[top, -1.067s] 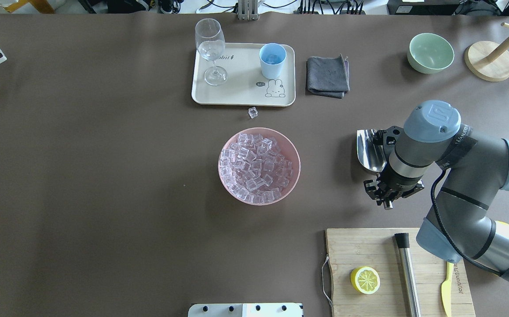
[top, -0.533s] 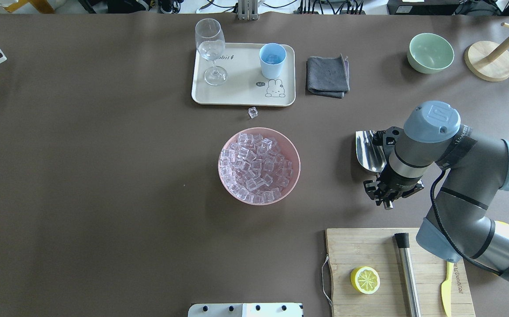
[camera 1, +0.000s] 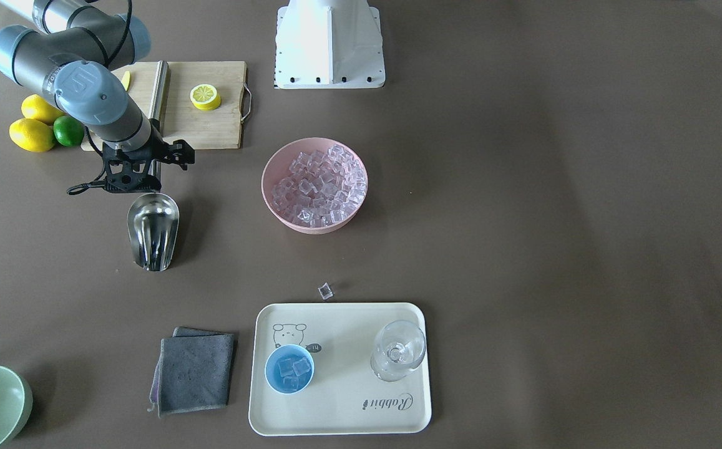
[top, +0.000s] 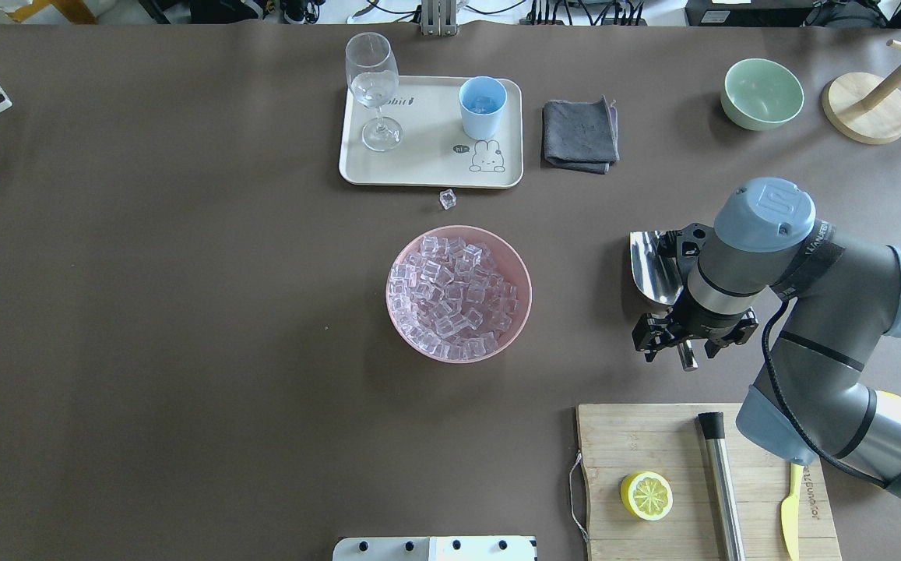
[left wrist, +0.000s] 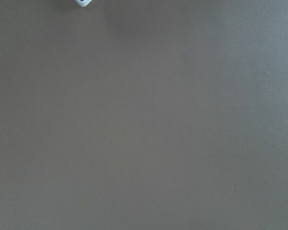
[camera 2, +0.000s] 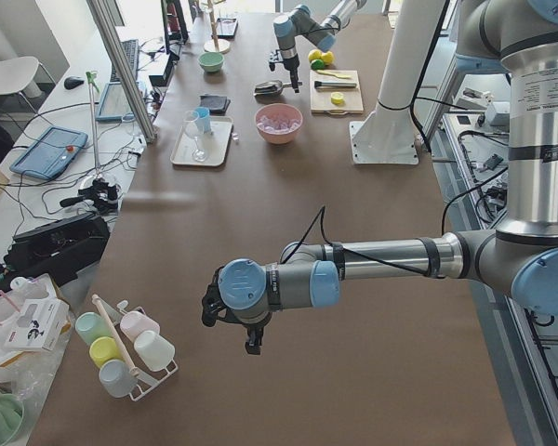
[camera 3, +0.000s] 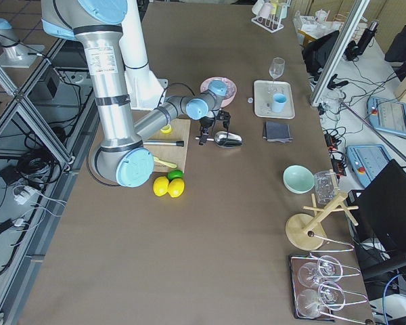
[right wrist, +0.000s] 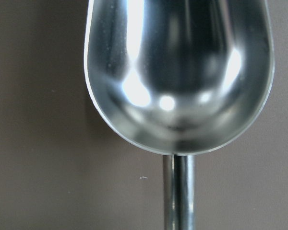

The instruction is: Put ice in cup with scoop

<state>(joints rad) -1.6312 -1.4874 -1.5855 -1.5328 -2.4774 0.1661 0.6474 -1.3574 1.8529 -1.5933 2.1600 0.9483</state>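
Observation:
The steel scoop lies on the table right of the pink bowl, its trough empty in the right wrist view. My right gripper stands over the scoop's thin handle with its jaws spread, open. Many clear ice cubes fill the pink bowl. The light-blue cup stands on the cream tray with a few cubes inside. One stray cube lies on the table by the tray. My left gripper hangs far off over bare table; I cannot tell its state.
A stemmed glass shares the tray. A grey cloth and pale-green bowl lie at the back right. A cutting board holds a lemon half, a steel cylinder and a yellow knife.
My right gripper's jaws have spread apart over the scoop's handle. The scoop stays in place on the table.

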